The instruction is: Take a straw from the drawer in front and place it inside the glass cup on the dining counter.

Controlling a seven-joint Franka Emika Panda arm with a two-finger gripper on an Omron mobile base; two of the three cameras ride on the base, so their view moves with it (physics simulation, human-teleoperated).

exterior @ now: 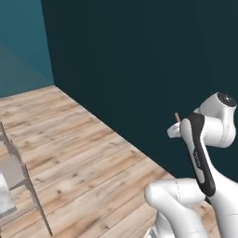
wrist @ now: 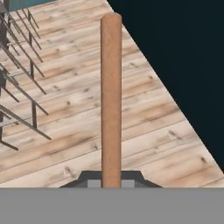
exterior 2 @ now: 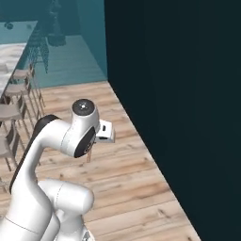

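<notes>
The reddish-brown straw (wrist: 111,100) runs straight up the middle of the hand view, and my gripper (wrist: 111,180) is shut on its lower end. In the left base view one straw tip (exterior: 177,117) pokes up above the white hand, close to the dark wall. Seen from the right base view, the other straw end (exterior 2: 88,156) hangs below the hand over the wooden floor. The marble-topped dining counter (exterior 2: 10,59) lies far off at the upper left. The drawer is out of view.
A dark teal wall (exterior 2: 179,94) runs along the right, close to the arm. Stools (exterior 2: 14,96) line the dining counter, and their thin metal legs (wrist: 22,78) show at the left of the hand view. A grey chair (exterior: 14,174) stands at the left. Plank floor (exterior: 88,158) lies between.
</notes>
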